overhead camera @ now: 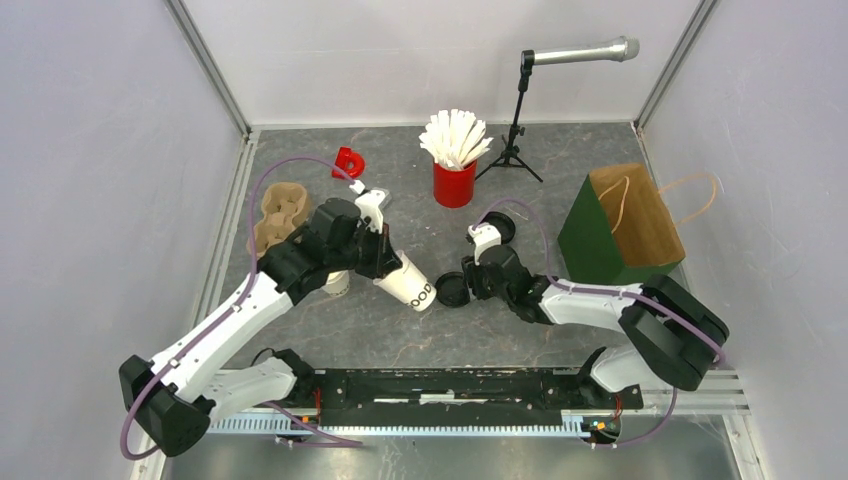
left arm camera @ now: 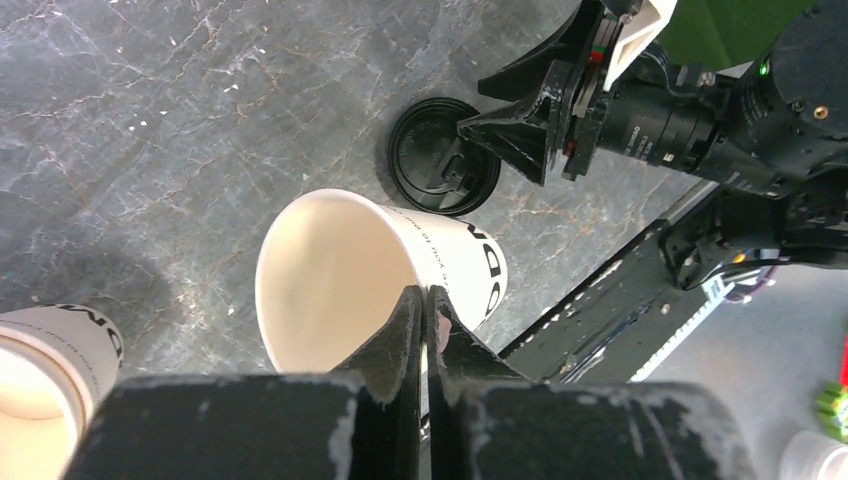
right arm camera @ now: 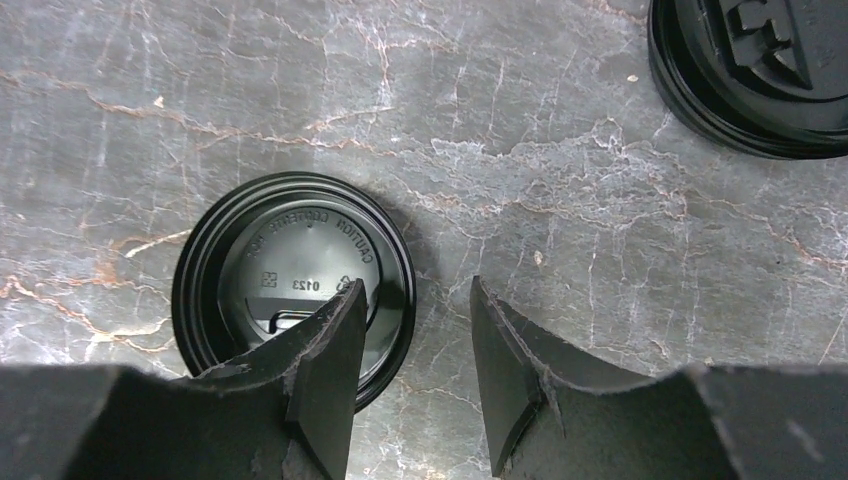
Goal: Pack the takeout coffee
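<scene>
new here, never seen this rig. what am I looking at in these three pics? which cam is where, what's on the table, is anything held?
It is two robot arms, the left arm and the right arm, bolted at the near edge of a table. Each ends in a two-finger end effector. The wide picture comes from a fixed camera above and behind them. The other two come from cameras on the wrists.

On the table are a pulp cup carrier, a red cup of white sticks, a green paper bag, a microphone on a stand, and a second paper cup.

The left end effector is shut on the rim of a tilted white paper cup. The right end effector is open and straddles the edge of one black lid. Another lid lies nearby.
</scene>
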